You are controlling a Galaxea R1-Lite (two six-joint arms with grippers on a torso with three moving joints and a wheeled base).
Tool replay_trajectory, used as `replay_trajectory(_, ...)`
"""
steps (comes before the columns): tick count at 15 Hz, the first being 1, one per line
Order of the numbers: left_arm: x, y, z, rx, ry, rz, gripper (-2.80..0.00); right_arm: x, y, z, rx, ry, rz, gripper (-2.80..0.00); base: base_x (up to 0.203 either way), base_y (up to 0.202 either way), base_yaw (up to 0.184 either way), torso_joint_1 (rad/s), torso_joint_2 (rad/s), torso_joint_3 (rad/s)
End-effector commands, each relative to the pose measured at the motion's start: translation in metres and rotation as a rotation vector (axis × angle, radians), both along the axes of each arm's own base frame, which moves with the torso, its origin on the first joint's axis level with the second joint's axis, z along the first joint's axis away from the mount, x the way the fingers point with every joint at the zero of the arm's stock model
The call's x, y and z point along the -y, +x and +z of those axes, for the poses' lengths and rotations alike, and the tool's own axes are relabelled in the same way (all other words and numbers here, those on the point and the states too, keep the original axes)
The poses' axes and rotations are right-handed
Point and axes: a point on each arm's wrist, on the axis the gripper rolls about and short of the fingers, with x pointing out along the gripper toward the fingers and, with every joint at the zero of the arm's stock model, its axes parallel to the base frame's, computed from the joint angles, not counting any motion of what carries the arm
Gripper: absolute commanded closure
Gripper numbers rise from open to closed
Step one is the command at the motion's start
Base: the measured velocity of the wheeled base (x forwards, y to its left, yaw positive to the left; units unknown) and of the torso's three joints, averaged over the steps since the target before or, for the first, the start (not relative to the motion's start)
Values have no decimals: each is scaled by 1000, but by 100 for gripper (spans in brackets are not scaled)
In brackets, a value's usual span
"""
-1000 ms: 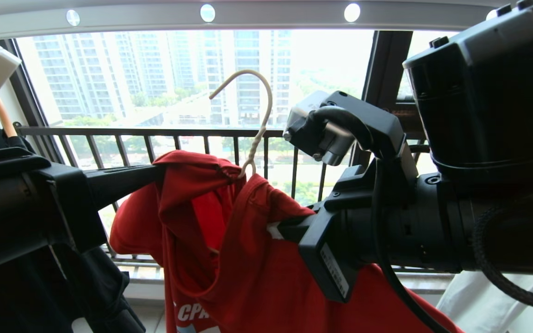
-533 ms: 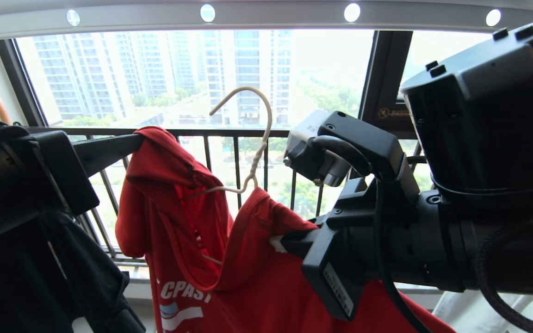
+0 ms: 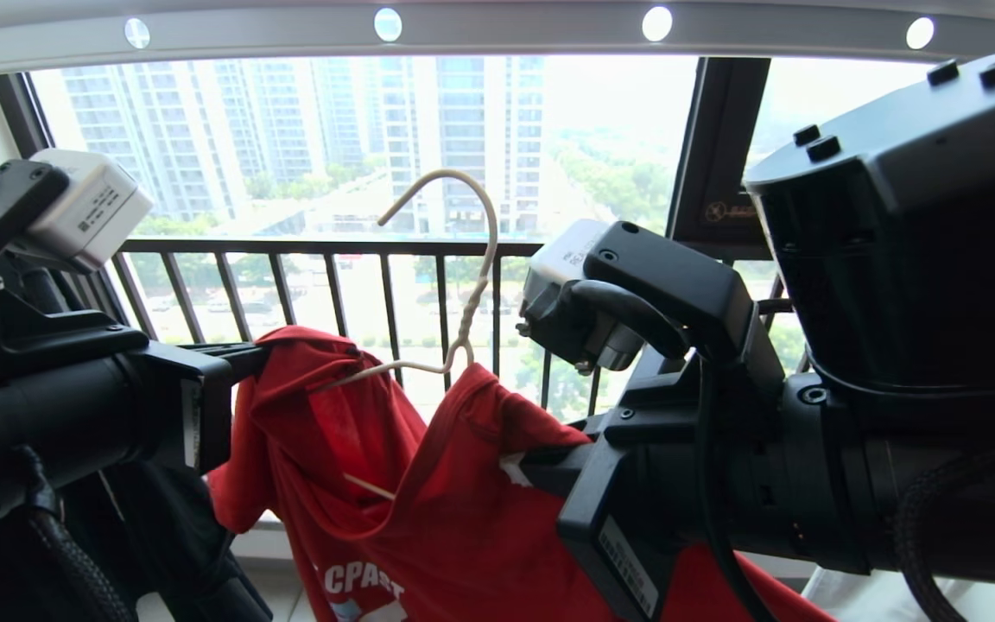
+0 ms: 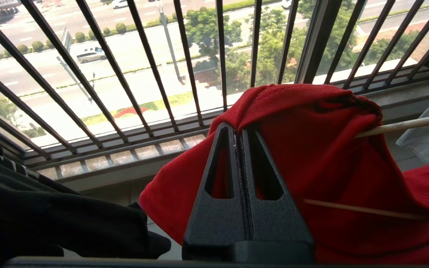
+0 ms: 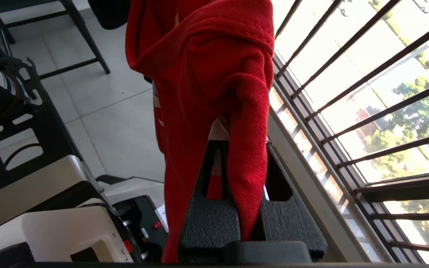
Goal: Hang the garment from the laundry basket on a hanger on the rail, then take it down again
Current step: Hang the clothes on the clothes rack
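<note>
The left gripper (image 4: 241,130) has its jaws pressed flat together on a fold of the shirt (image 3: 463,518), at the shoulder that sits over the left end of the hanger (image 3: 454,285). The right gripper (image 5: 237,137) pinches the other side of the shirt near the white neck label, cloth spilling over one finger. Between them the shirt hangs half-draped on the hanger, whose hook stands free in the air, well below the rail (image 3: 506,30) and not on it. The basket is not in view.

To do this well, I'd say the left side should be drawn out and down until the shoulder seats fully over the wire end, with the right pinch holding steady so the hanger does not tip or slide out of the neck. The wire is thin and could slip through loose cloth.

Against a second ago, the left arm has sunk and its wrist has rolled, bringing its white camera box down into fuller sight. The shirt's left shoulder sits lower, the wire arm that was covered now lies bare, and the hook stands lower.
</note>
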Motion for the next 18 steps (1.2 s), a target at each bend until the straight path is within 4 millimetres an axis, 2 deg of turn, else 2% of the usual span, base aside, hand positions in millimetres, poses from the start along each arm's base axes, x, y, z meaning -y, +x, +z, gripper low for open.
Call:
replay_trajectory(1, -3, -15, 9, 34, -57, -76, 0, 0, 0, 1, 1, 1, 1, 0, 0, 0, 0, 0, 0, 0)
replay_trajectory(3, -11, -34, 20, 61, -174, -240, 0, 0, 0, 3, 9, 6, -7, 0, 0, 0, 0, 0, 0, 0)
replay_trajectory(6, -19, -46, 27, 64, -263, -331, 0, 0, 0, 7, 18, 21, -8, 0, 0, 0, 0, 0, 0, 0)
replay_trajectory(14, -11, -38, 14, 11, -218, -345, 0, 1, -1, 12, 30, 45, -9, 0, 0, 0, 0, 0, 0, 0)
replay_trajectory(15, -10, -38, 14, 8, -215, -345, -280, 2, -1, 13, 32, 49, -9, 0, 0, 0, 0, 0, 0, 0)
replay_trajectory(18, -13, -40, 17, 13, -216, -343, -280, 4, -2, 16, 38, 57, -14, 0, 0, 0, 0, 0, 0, 0)
